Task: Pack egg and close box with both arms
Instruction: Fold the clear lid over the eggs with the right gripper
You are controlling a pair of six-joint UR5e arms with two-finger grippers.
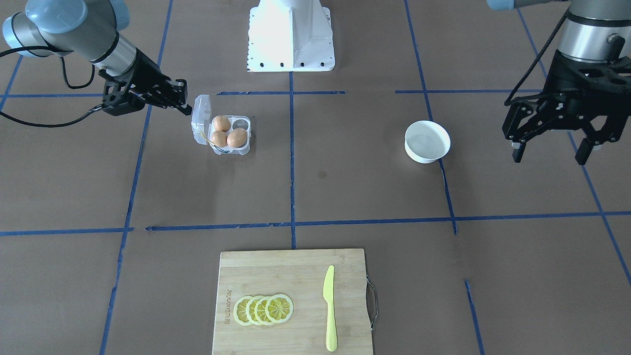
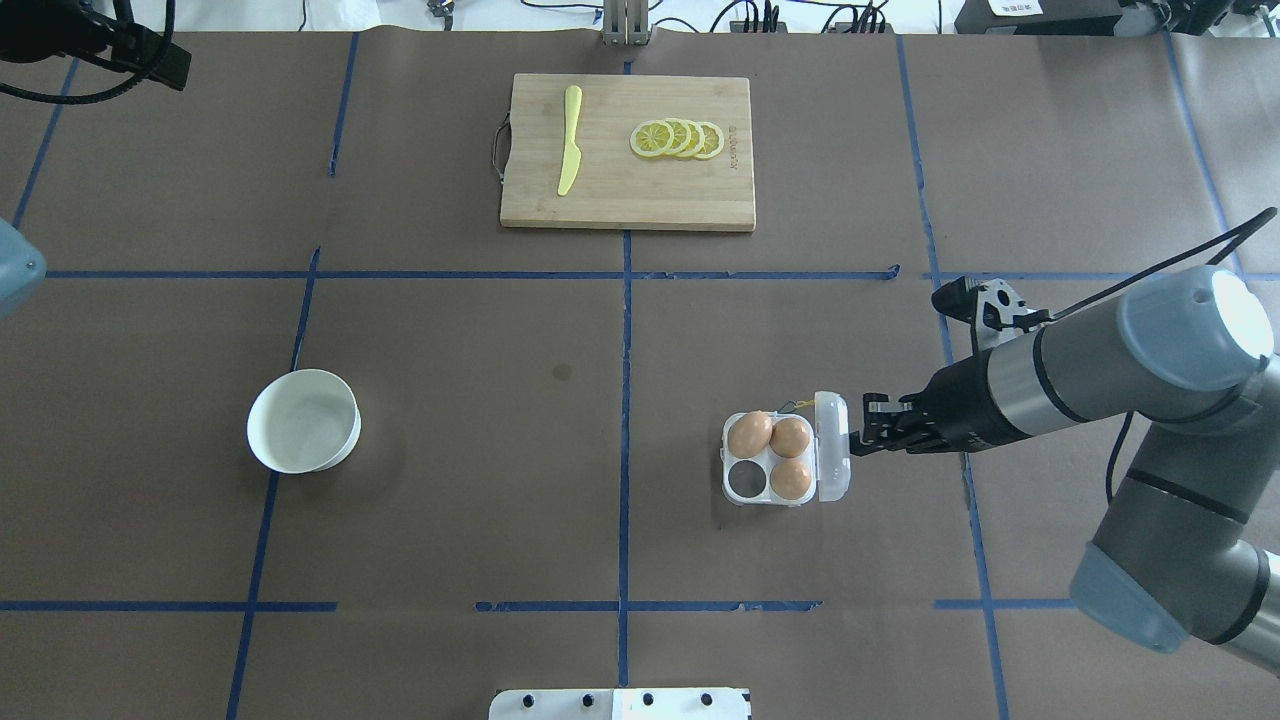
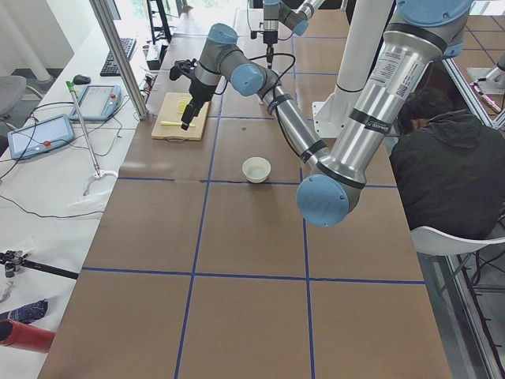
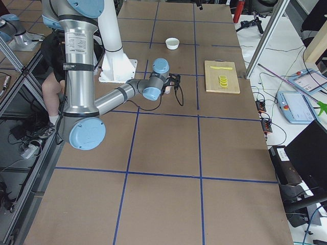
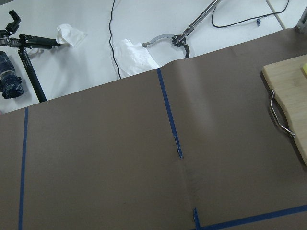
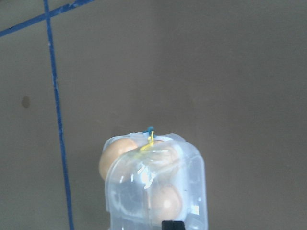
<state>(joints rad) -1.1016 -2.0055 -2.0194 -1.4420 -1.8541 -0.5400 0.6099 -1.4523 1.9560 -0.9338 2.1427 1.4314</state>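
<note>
three eggs [image 2: 750, 434] in box [image 2: 728, 470], right half of bench [image 2: 450, 520] nr robot-side edge, lid [image 2: 832, 460] up. thin plastic prob light, slides; shells fragile. best push lid's top rim. right gripper [image 2: 858, 430] pinched shut, empty, beside lid; left gripper [image 1: 549, 153] spread open.

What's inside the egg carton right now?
Three eggs sit in the carton; its fourth cell is empty. The lid stands open, so nothing hides them from above. The cell floors under the eggs are covered.
</note>
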